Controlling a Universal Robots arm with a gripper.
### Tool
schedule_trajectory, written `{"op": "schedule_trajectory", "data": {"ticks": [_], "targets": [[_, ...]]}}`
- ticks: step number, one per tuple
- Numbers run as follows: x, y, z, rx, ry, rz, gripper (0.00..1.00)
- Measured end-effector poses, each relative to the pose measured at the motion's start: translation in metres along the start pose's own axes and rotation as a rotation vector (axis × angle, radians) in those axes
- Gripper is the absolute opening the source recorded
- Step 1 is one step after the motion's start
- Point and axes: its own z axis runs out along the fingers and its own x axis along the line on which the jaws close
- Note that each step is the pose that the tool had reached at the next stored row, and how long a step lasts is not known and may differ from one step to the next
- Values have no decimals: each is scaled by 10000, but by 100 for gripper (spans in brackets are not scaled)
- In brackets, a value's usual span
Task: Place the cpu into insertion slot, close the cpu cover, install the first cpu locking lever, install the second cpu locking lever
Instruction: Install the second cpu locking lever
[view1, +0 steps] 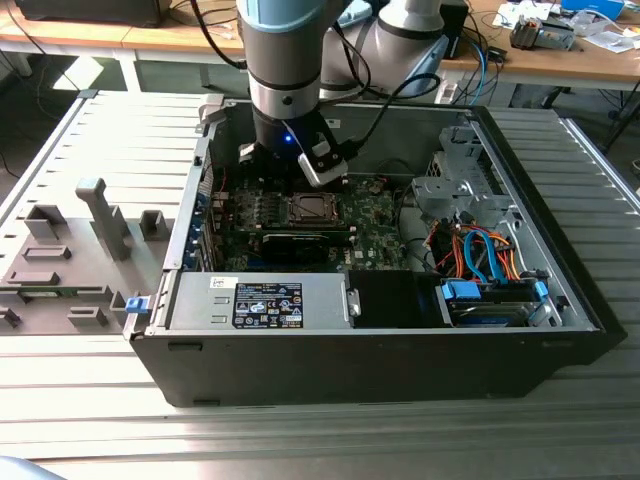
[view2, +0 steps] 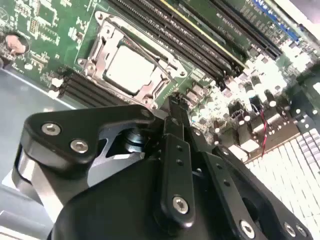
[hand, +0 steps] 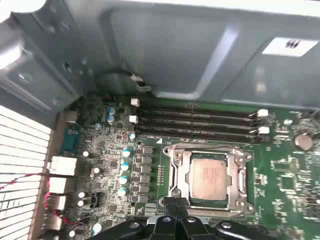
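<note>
- Pincer fingers are seen pressed together with nothing between them, hanging just beside the insertion slot near its edge.
- The cpu is seated in the slot, and the cpu cover is lying down around it, so the lever step is judged to be in hand.
- A thin lever must be hooked precisely.
- The computer case on the surface is shown whole in the exterior view.
</note>
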Motion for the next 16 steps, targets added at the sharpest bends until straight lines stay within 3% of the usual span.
{"op": "schedule_trajectory", "data": {"ticks": [1,2,6,8,16], "targets": [[-4,18,-77,-2,-1,0,11],[-5,26,-107,-2,-1,0,11],[-179,6,-97,11,13,2,11],[-248,-39,-92,10,17,2,11],[-253,-243,-111,47,20,2,11]]}}
